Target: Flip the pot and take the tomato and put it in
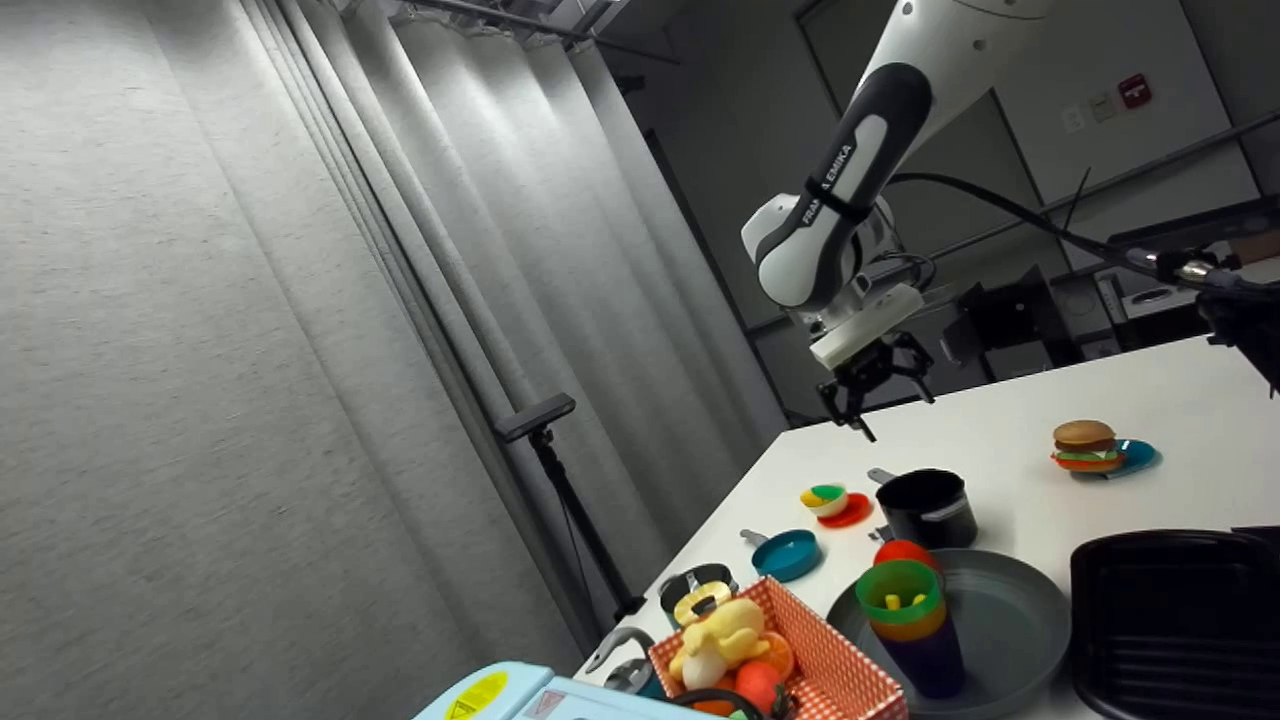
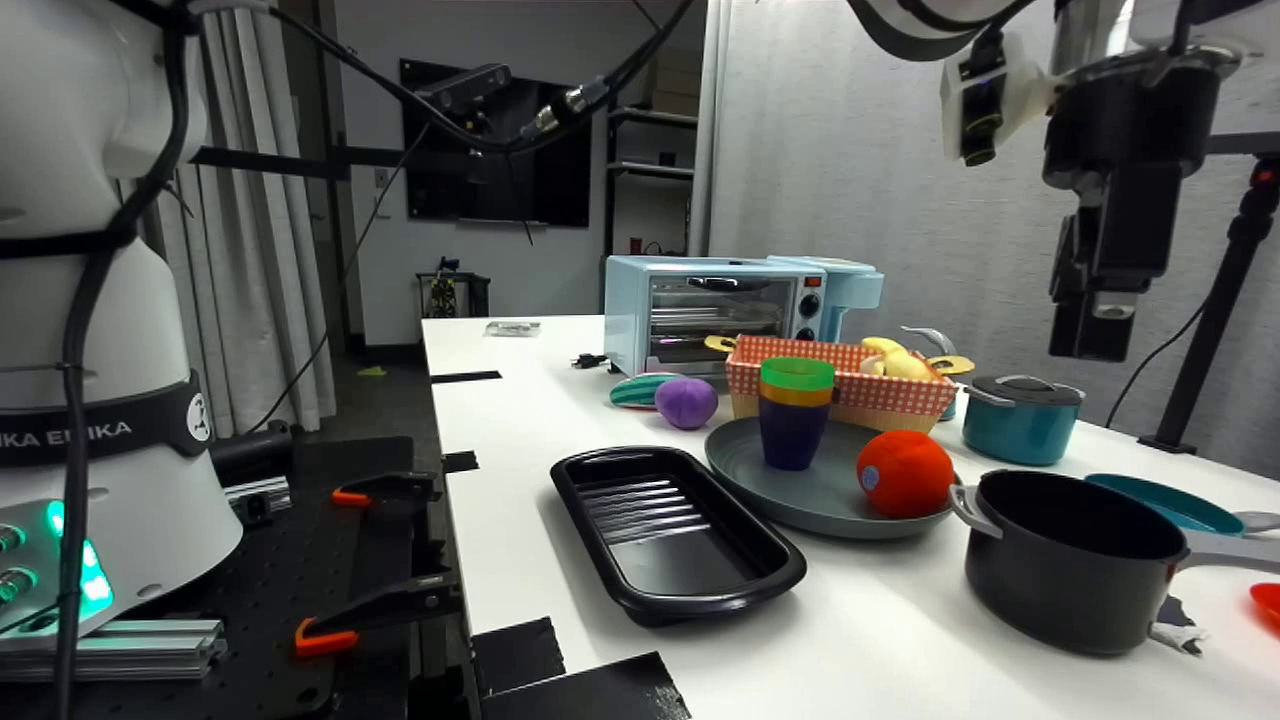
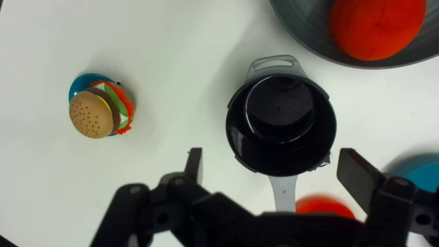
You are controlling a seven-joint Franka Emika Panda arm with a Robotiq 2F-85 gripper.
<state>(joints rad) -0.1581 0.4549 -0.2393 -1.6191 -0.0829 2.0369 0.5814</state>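
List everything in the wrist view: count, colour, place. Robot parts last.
pot: 1, black with grey handles, centre
dish: 1, grey, top right
tomato: 1, red, in the dish
burger: 1, brown, green and red, left
round piece: 1, blue, partly hidden by burger
pan: 1, blue, right edge
plate: 1, red, bottom, partly hidden
scrap: 1, black and silver, beside pot
table: 1, white, beneath these
jaws: 1 pair, black, bottom, open
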